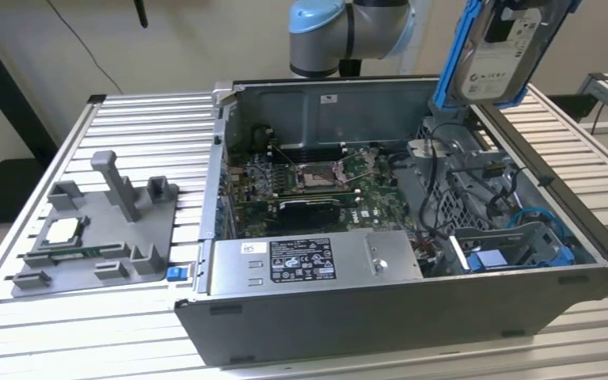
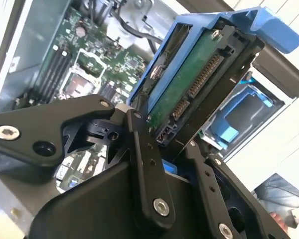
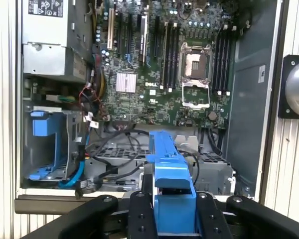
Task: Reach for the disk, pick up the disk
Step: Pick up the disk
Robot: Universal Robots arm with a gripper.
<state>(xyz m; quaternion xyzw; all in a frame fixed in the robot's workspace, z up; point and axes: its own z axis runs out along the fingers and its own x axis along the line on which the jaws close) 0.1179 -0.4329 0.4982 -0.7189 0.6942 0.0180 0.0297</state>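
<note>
Above the open computer case (image 1: pixel 410 317), near its back corner on the exterior view's right, the disk (image 1: pixel 505 51) hangs clear of the chassis, label facing the camera, blue bracket (image 1: pixel 454 63) framing it. It stands roughly on edge, tilted a little.

Gripper (image 3: pixel 172 219) has it. In the first wrist view the black fingers (image 3: pixel 139 214) sit closed against both sides of the blue bracket, which rises between them; in the second wrist view the fingers (image 2: pixel 144 164) pinch the bracket's lower end, with the drive's green circuit board and connectors exposed above (grip looks to be on the bracket, not the bare drive).

Judgement on doing this step well: keep the clamp firm and even, since the hold is at one end and the rest of the disk stands free beyond the fingers. Keep the lift straight above the case so the bracket stays off the loose black cables (image 3: pixel 114 149) and the case wall.

Arm pose: grey-and-blue shoulder joint (image 1: pixel 336 32) sits behind the case's rear wall, high up. Wrist cameras look down onto the motherboard (image 3: pixel 164 64) and the empty blue drive bay (image 3: pixel 50 144) inside the case. Counter (image 1: pixel 124 119) carries a grey fixture (image 1: pixel 104 229) beside the case.
</note>
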